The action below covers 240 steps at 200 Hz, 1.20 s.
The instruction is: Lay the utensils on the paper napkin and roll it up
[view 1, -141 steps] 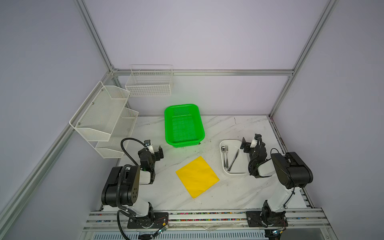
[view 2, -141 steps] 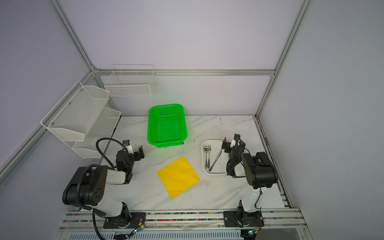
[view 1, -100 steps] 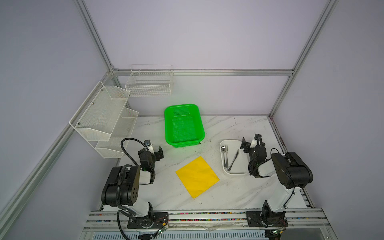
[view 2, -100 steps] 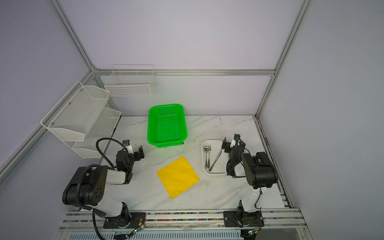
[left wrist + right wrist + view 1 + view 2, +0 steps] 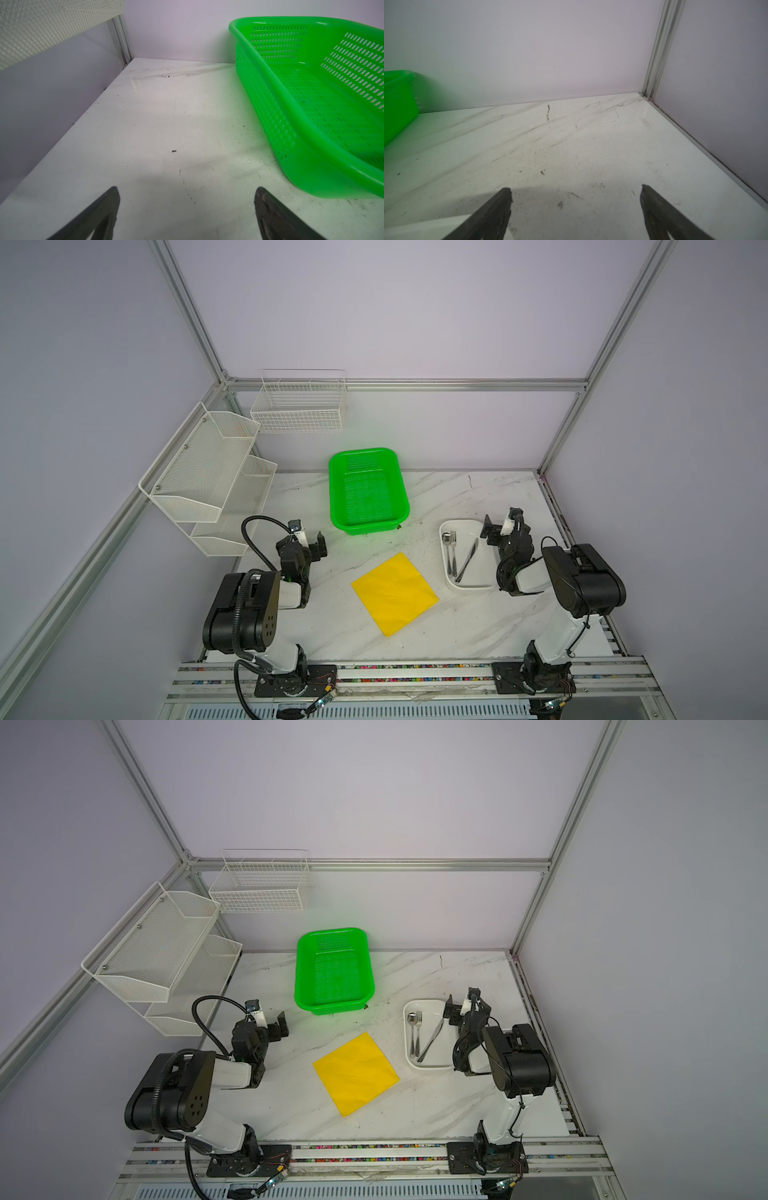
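1. Utensils: spoon (image 5: pixel 446 538), fork (image 5: pixel 454 537) and knife (image 5: pixel 467 560). Slim, shiny silver metal, lying flat in the white tray (image 5: pixel 465 523), right of the green basket (image 5: pixel 361 451). Probably stiff, light and slippery; best pinched mid-handle.
2. Paper napkin (image 5: pixel 395 593): bright yellow square, faintly creased, flat, just in front of the basket. Likely thin, limp and easily torn; lift it by an edge.
3. Left gripper (image 5: pixel 309 533): jaws wide apart, empty, left of the basket.
4. Right gripper (image 5: pixel 500 517): jaws wide apart, empty, right of the basket, beside the tray.
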Tool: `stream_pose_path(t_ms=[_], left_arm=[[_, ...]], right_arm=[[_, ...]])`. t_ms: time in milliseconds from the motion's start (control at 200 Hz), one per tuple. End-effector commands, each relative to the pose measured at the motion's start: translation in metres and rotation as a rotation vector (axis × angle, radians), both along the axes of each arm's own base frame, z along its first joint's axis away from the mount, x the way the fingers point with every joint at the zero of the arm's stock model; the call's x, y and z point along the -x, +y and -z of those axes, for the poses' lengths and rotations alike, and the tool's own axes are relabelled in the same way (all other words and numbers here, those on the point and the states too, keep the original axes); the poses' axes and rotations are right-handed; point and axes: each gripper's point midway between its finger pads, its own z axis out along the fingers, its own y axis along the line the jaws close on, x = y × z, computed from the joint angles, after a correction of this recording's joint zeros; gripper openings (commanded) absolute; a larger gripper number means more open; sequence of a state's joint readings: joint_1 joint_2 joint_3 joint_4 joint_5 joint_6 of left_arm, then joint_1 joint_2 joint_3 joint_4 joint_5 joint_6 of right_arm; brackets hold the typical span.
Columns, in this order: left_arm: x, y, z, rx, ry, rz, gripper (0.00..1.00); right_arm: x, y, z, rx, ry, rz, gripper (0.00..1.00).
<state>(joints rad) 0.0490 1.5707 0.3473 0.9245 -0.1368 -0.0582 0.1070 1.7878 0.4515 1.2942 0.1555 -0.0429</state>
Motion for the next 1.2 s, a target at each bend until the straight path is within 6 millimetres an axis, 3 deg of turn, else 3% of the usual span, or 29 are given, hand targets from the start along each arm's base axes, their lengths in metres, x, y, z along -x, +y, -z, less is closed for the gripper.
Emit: stream_pose_path(t_ms=[0,440,585,605,695,760,845,885,1050,1195], left_arm=[[-0.007,-0.002,-0.018,-0.022,-0.059,0.012,1.00],[-0.003,-0.011,-0.024,-0.028,-0.095,0.066,1.00],[0.006,-0.006,-0.041,-0.023,-0.099,0.030,0.99],[0.007,-0.005,-0.055,-0.020,-0.128,0.021,1.00],[0.012,-0.001,-0.075,0.008,-0.127,-0.012,1.00],[0.016,0.003,-0.088,0.123,-0.139,-0.063,1.00],[0.022,0.008,-0.103,0.311,-0.155,-0.142,1.00],[0.025,0.003,-0.109,0.366,-0.146,-0.125,0.99],[0.036,-0.051,-0.125,0.543,-0.081,0.153,1.00],[0.054,-0.098,-0.124,0.684,0.011,0.391,1.00]], right_arm=[[-0.006,0.000,-0.017,0.008,-0.058,-0.007,0.97],[-0.005,0.001,-0.018,0.016,-0.061,-0.016,0.97],[-0.006,0.001,-0.033,0.007,-0.063,-0.013,0.97],[-0.007,-0.001,-0.034,-0.014,-0.050,0.001,0.97],[-0.015,-0.005,-0.042,-0.063,0.044,0.032,0.97],[-0.018,-0.005,-0.047,-0.155,0.115,0.062,0.97],[-0.016,0.008,-0.047,-0.262,0.241,0.021,0.97],[-0.011,0.014,-0.043,-0.314,0.311,0.001,0.97],[0.027,0.041,-0.022,-0.458,0.555,-0.085,0.94],[0.055,0.051,-0.005,-0.422,0.698,-0.154,0.91]])
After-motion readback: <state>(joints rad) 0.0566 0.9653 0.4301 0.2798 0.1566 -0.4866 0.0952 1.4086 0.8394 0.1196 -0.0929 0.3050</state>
